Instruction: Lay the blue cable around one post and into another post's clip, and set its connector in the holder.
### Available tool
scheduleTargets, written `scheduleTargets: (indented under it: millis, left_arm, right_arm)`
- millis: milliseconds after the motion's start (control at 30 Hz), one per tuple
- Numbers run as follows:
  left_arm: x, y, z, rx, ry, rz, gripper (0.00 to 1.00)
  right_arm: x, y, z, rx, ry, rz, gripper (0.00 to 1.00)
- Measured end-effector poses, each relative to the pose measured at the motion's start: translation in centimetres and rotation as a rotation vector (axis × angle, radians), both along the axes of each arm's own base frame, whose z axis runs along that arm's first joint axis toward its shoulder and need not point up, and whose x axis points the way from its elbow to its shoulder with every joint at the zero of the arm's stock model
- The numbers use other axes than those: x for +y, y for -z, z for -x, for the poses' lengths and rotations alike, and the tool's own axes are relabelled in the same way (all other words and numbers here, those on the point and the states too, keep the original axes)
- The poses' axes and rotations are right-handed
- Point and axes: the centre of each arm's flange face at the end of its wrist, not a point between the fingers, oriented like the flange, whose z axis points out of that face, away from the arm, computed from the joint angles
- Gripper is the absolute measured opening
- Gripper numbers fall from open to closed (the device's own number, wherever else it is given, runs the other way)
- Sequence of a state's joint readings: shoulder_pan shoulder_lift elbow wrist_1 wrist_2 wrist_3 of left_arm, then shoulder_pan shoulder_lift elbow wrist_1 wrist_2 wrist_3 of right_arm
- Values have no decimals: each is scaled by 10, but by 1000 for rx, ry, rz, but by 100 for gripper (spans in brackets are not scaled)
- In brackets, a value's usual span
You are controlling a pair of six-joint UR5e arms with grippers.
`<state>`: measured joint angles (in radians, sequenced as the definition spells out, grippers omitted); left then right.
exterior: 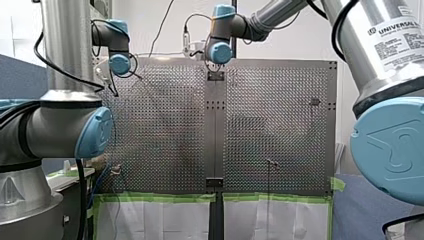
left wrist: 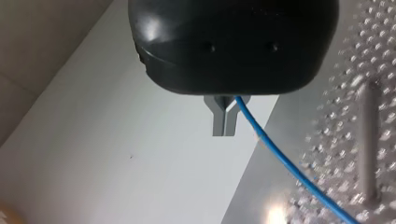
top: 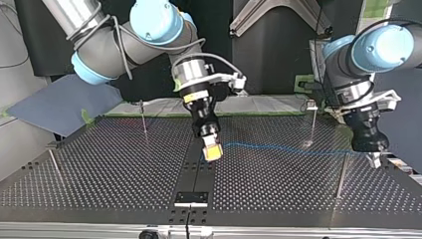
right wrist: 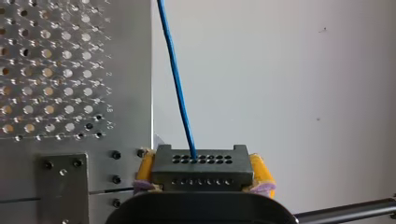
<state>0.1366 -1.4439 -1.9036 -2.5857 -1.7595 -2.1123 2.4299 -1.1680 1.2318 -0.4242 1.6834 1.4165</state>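
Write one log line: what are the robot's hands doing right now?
left gripper: shut on cable | right gripper: shut on connector | cable: runs between both grippers

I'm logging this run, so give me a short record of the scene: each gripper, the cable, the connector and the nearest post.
Left gripper: shut on the blue cable
Right gripper: yellow pads shut on the connector
Blue cable: stretched from the connector to the left gripper, over the perforated table
Connector: dark block, in the grip, not yet set down
Nearest post: thin, upright, close by the cable; contact cannot be told
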Motion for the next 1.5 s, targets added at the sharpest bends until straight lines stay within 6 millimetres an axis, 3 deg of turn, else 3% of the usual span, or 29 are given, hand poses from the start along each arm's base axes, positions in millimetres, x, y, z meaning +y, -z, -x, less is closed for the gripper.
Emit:
scheduleTargets:
  millis: [333, 667, 1033, 1500]
  left_arm:
    - [37, -26, -25, -67, 23, 31, 0]
    - [69, 3, -49, -14, 39, 42, 0]
    - [69, 19, -60, 21, 98, 24, 0]
    - [71, 35, -76, 49, 133, 22, 0]
  right_arm:
    - [-7, 6, -13, 1, -3, -2, 0]
    - [-13, 20, -20, 12, 10, -20, 0]
    - [-25, 30, -15, 15, 55, -44, 0]
    - [-61, 49, 2, 41, 112, -66, 0]
